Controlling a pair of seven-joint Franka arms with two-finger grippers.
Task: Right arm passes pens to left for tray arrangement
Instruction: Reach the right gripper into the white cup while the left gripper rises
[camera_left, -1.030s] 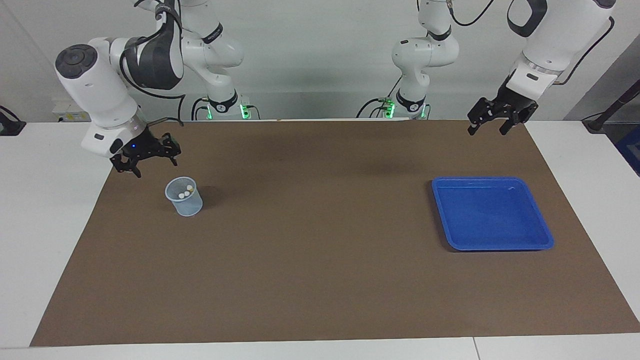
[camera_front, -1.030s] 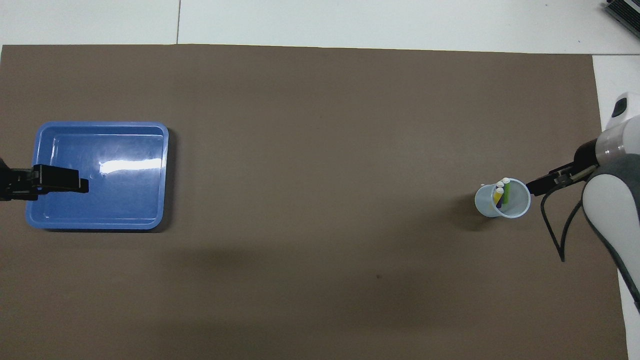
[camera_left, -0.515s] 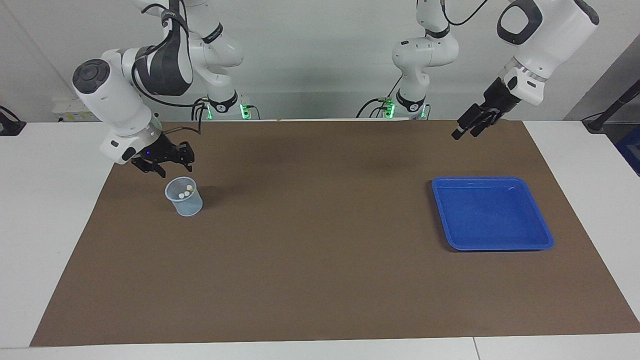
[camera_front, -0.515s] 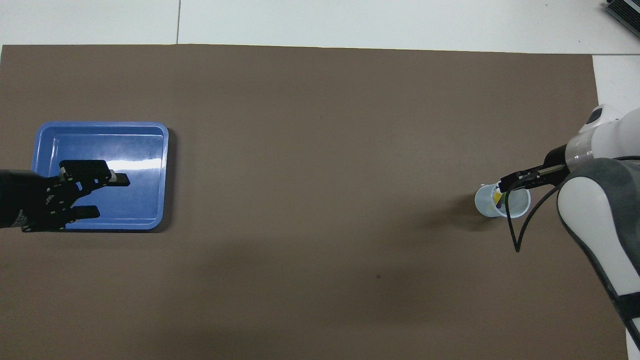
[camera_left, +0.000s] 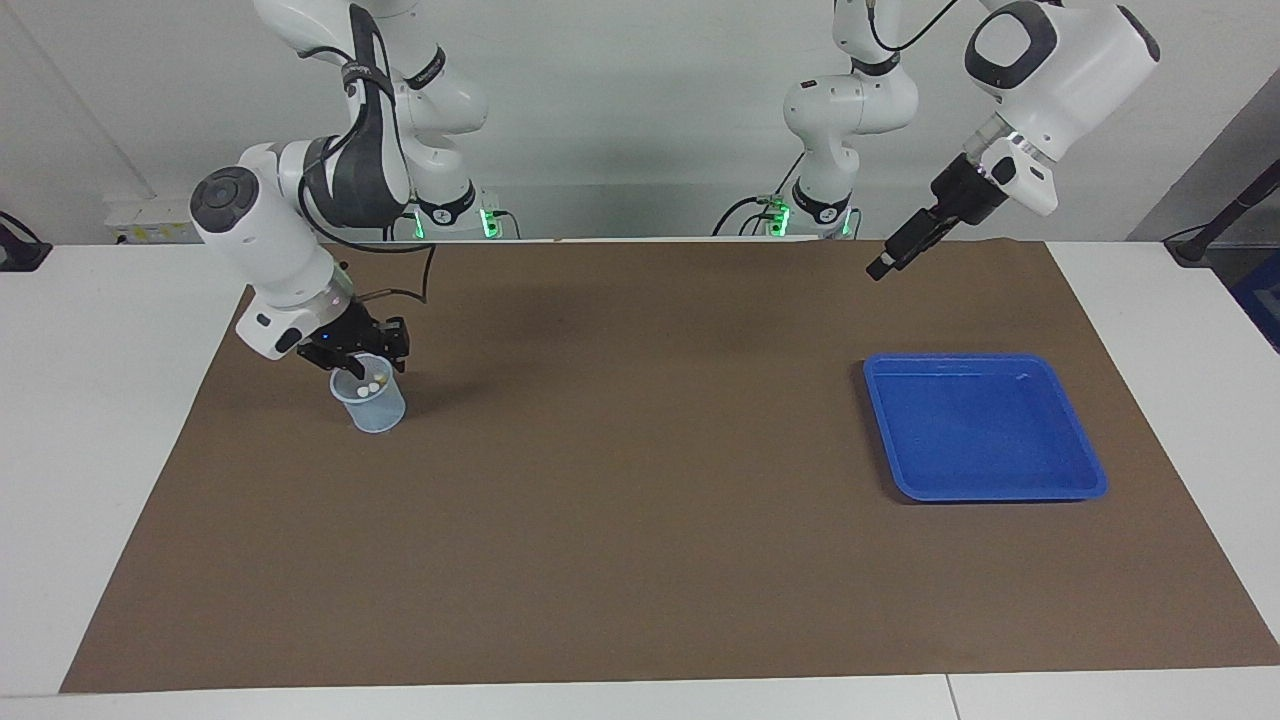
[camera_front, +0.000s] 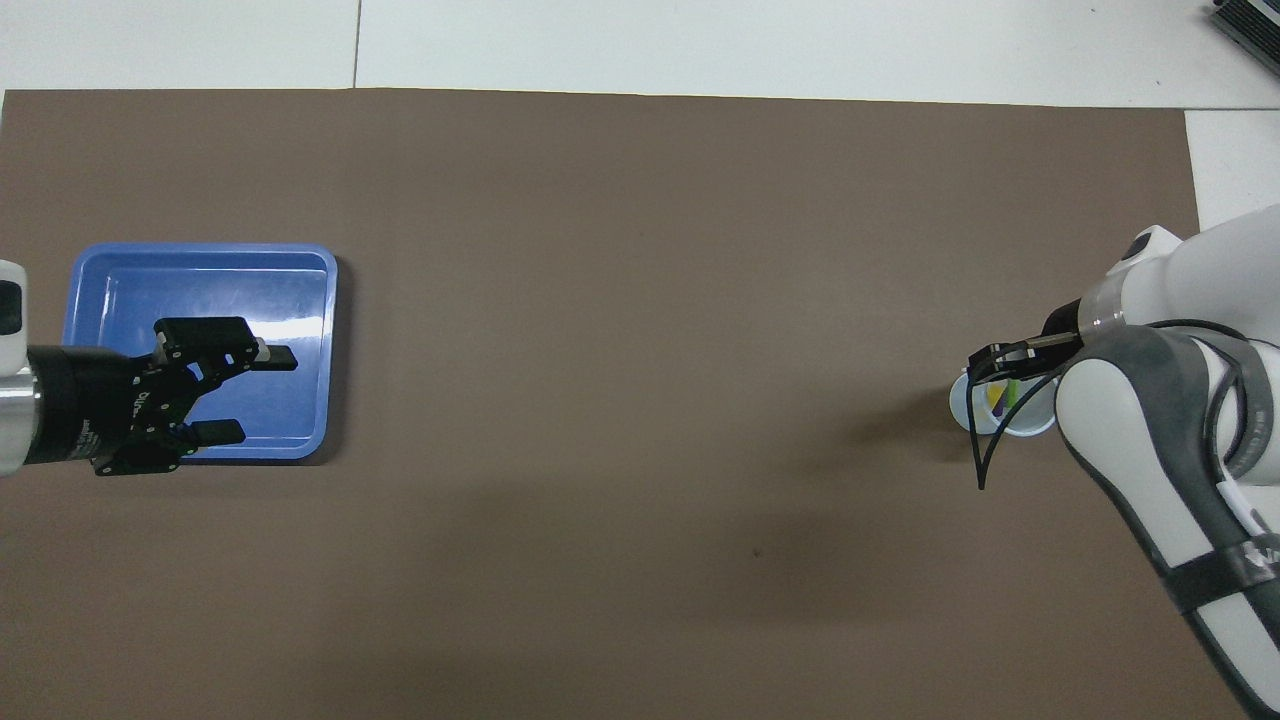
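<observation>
Facing view: right end effector (camera_left: 362, 368) has dropped to the mesh cup's (camera_left: 371, 402) rim over the pens (camera_left: 372, 382); grip unclear, nothing seen held. Left end effector (camera_front: 232, 392), fingers spread and empty, has swung out over the empty tray (camera_left: 985, 428). First pick looks imminent.

pale mesh cup (camera_left: 369, 403) — brown mat (camera_left: 640, 560), white table (camera_left: 90, 420)

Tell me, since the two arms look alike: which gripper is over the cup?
The right gripper is at the cup mouth; the left gripper hangs raised, far from the cup.
</observation>
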